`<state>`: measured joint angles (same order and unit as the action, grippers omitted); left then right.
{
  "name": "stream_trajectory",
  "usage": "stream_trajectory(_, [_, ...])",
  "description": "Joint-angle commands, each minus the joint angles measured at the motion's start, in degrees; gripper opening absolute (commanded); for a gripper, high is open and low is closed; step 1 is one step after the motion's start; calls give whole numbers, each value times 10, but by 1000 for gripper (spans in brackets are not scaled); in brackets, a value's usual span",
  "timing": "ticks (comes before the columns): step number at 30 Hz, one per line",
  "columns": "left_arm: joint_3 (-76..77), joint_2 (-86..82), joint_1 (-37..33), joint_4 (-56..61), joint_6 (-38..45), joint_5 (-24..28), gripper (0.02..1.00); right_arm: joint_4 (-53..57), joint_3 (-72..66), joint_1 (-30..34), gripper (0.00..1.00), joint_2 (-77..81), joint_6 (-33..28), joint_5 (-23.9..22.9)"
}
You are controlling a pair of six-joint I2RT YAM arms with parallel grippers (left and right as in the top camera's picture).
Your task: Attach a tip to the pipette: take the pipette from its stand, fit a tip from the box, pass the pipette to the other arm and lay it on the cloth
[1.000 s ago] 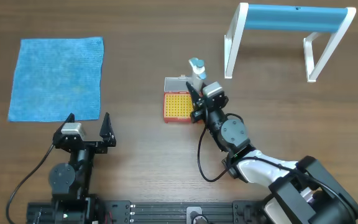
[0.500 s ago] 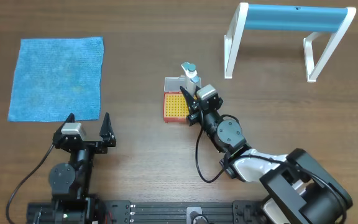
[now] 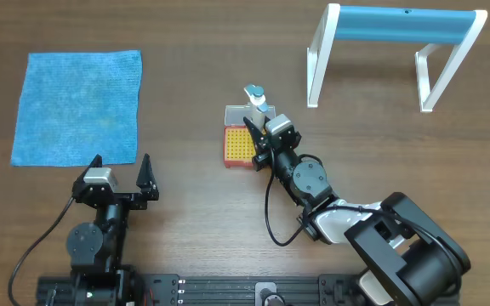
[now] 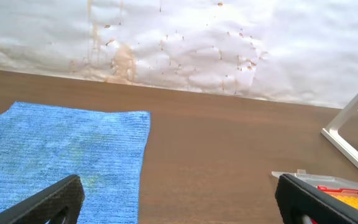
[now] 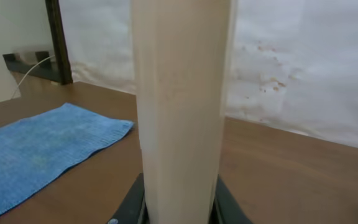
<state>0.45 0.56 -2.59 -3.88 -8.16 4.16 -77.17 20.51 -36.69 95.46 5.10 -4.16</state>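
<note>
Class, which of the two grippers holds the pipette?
The right gripper, at the tip box, grips the pipette; the left gripper sits open and empty by the cloth.

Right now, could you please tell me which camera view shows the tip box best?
The top view: the tip box lies nearly whole there, with its yellow tip grid, red walls and open clear lid. The left wrist view catches just its corner and lid edge. In the right wrist view the held pipette stands across the middle.

1 cloth (image 3: 76, 106) nr worktop's far-left corner. 1 pipette (image 3: 258, 100) & 1 tip box (image 3: 238, 146) mid-worktop. 1 stand (image 3: 398, 25) nr far-right corner. 2 grippers: left gripper (image 3: 121, 160), right gripper (image 3: 259, 127).
</note>
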Motion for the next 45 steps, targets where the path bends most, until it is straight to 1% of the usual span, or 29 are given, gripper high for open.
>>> stream_trajectory(1, [-1, -3, 0, -3, 1, 9, 996, -5, 27, -6, 71, 20, 2, 8])
stream_trajectory(6, [-1, -3, 0, -3, 1, 9, 996, -5, 29, -6, 71, 24, 2, 12])
stream_trajectory(31, [-1, -3, 0, -3, 1, 9, 996, 34, 29, -6, 71, 24, 2, 5])
stream_trajectory(35, [-1, -3, 0, -3, 1, 9, 996, 33, 29, -6, 71, 24, 4, 19])
stream_trajectory(45, [-1, -3, 0, -3, 1, 9, 996, 47, 29, -6, 75, 0, 2, 18])
